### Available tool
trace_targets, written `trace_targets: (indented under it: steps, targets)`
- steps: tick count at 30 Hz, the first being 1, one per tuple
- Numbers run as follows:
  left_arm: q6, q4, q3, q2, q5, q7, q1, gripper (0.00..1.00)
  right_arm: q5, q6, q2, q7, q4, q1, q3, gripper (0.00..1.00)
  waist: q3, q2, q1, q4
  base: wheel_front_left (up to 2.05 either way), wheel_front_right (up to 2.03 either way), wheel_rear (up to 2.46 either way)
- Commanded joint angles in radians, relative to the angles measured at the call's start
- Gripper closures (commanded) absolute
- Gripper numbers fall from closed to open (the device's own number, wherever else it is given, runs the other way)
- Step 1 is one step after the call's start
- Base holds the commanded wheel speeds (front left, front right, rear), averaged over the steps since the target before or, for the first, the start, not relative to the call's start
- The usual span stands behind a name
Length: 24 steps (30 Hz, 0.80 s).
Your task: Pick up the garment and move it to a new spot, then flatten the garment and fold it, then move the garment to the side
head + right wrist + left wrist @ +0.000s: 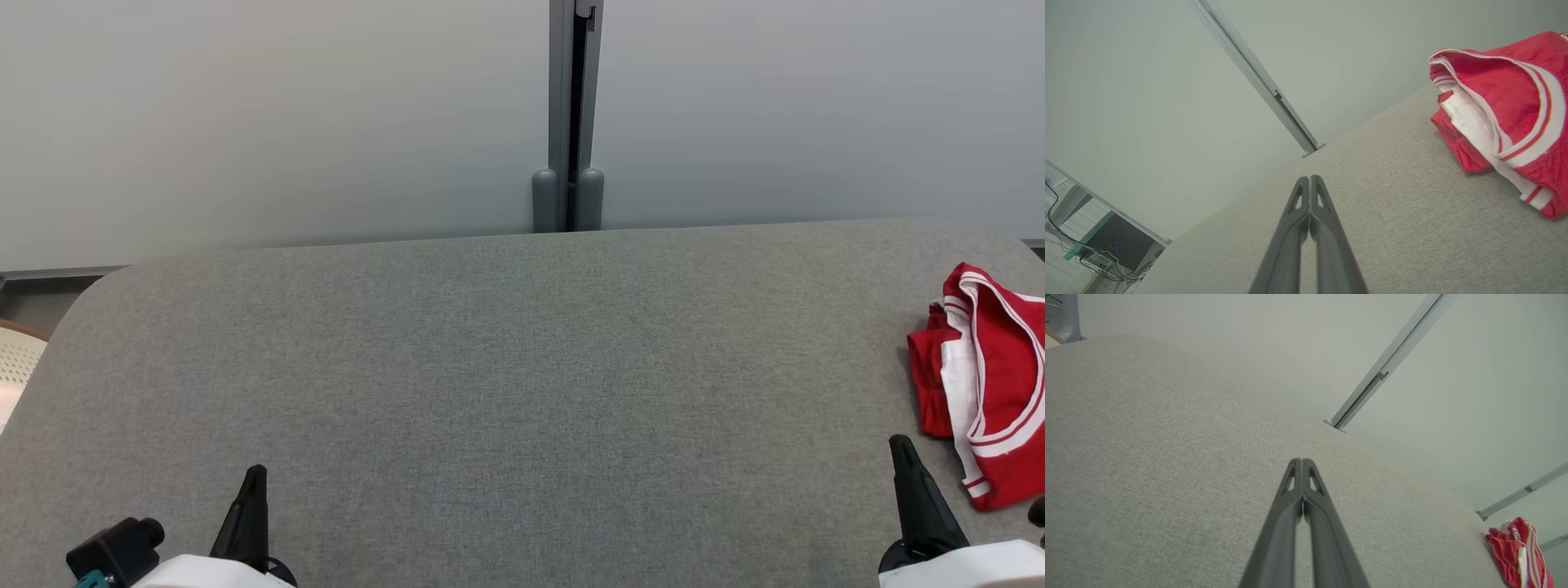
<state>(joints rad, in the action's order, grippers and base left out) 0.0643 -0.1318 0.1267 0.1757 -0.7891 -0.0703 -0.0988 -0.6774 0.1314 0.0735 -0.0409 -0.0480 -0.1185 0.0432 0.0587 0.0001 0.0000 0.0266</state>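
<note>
At the right edge of the grey cloth-covered table [522,367] you have the garment [992,384], a red piece with white trim, lying in a folded bundle that the head view cuts off at its border. Turn to the right wrist view and you get it closer. There the garment [1502,94] shows a white-banded opening on top, with layers of red and white stacked beneath it on the cloth. From the left wrist view the garment [1515,551] is a small red lump at the table's far corner, well apart from that arm. The right wrist view also gives you a dark box [1112,245] and loose cables [1106,273] beyond the table's edge.

Your left claw [255,482] sits at the lower left of the head view, pointing up the table. Its wrist view shows the left claw [1301,463] with tips pressed together, holding nothing. Your right claw [902,449] sits at the lower right, near the garment with a strip of bare cloth between them. Seen from its own wrist, the right claw [1309,179] likewise has its tips closed against each other, empty. Neither claw rests on the cloth; both are held above it.
</note>
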Motion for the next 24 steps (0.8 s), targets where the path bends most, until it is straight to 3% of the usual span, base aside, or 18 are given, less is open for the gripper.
trace_targets:
  steps: [1, 24]
  targets:
    - [-0.012, 0.006, -0.017, 0.003, -0.04, 0.007, 0.038, 1.0, -0.045, 0.0, 0.003, -0.004, 0.004, 0.031, 0.005, 1.0, -0.001, -0.0001, 0.0, -0.001, 0.0, 0.0, 0.0]
    - [-0.074, -0.03, -0.085, -0.034, -0.304, 0.059, 0.096, 1.0, -0.34, 0.0, -0.003, -0.025, -0.061, 0.098, 0.025, 1.0, -0.016, -0.0001, 0.0, -0.007, 0.0, 0.0, 0.0]
